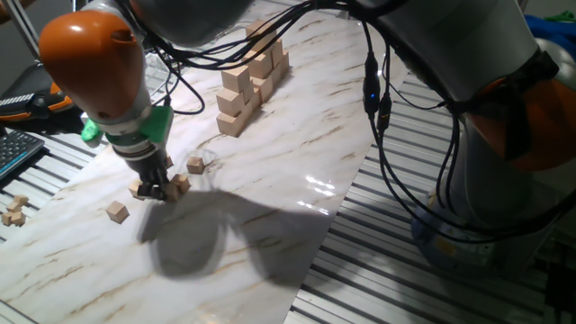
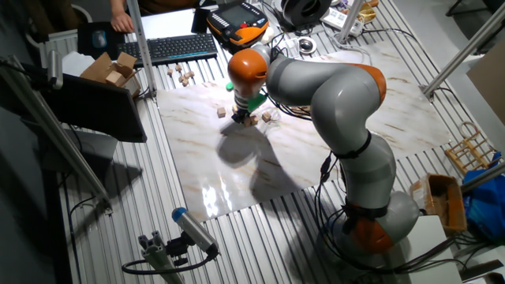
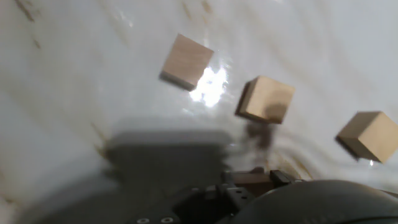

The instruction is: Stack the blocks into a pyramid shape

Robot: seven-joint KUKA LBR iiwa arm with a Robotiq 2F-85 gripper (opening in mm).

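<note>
The work surface is a white marble-patterned board (image 1: 270, 162) with faint tan veins, laid over a table of ribbed aluminium rails (image 1: 378, 270). Overhead light glares off its glossy face, and the arm casts a broad dark shadow across the near half.

The gripper (image 1: 155, 191) sits low on the board among the small blocks. One block (image 1: 116, 212) lies alone just beside it, another (image 1: 195, 165) a little further back, and two more touch or nearly touch the fingers. The jaws are pinching one; the hand view is blurred and shows three loose cubes (image 3: 265, 99) lying apart on the marble.

Farther back stands a stepped stack of larger pale cubes (image 1: 252, 76). Off the board, a keyboard (image 2: 177, 47), an orange handheld pendant (image 2: 237, 20) and cardboard boxes (image 2: 110, 69) crowd the rails.
</note>
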